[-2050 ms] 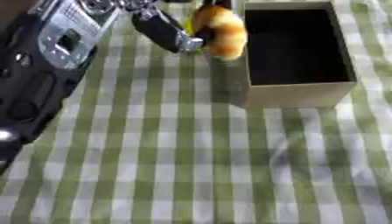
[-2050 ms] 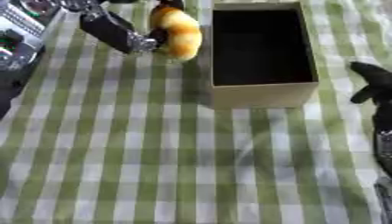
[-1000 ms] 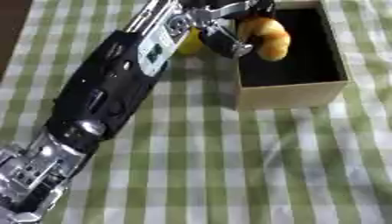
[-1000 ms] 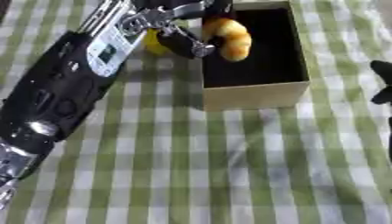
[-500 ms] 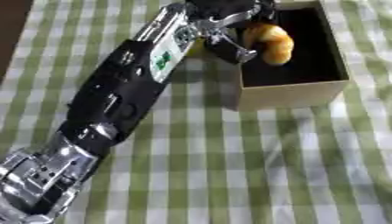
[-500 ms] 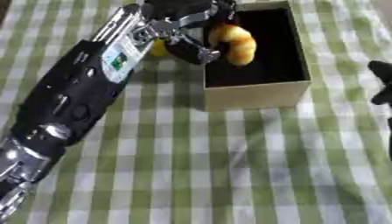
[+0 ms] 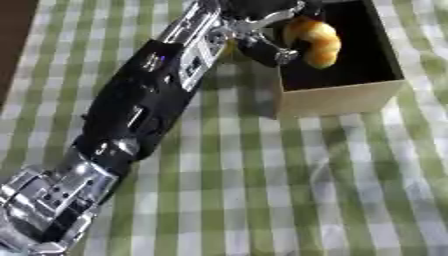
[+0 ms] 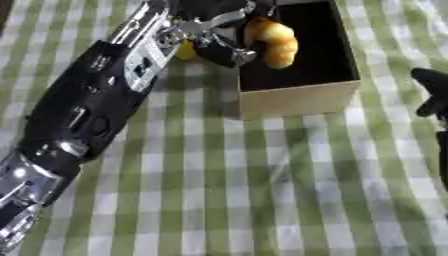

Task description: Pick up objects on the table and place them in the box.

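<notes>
Croissant point(image 7: 315, 41), golden-brown and curved, now hangs over the open box point(image 7: 341, 97), where two seconds ago it was left of the box above the cloth. The left hand point(image 7: 262, 30) has its fingers curled around it. The right hand point(image 8: 433, 92) shows dark at the right edge; its fingers cannot be made out. A checked cloth point(image 7: 262, 190) covers the table.

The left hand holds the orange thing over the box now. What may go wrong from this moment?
1. The left hand holds the orange object near the left wall of the box, so on release it may strike the rim and fall onto the checked cloth.
2. The fingers hang close to that wall; lowering may push the light-looking box.
3. A yellow thing lies beside the forearm and may be knocked when the arm withdraws.
</notes>
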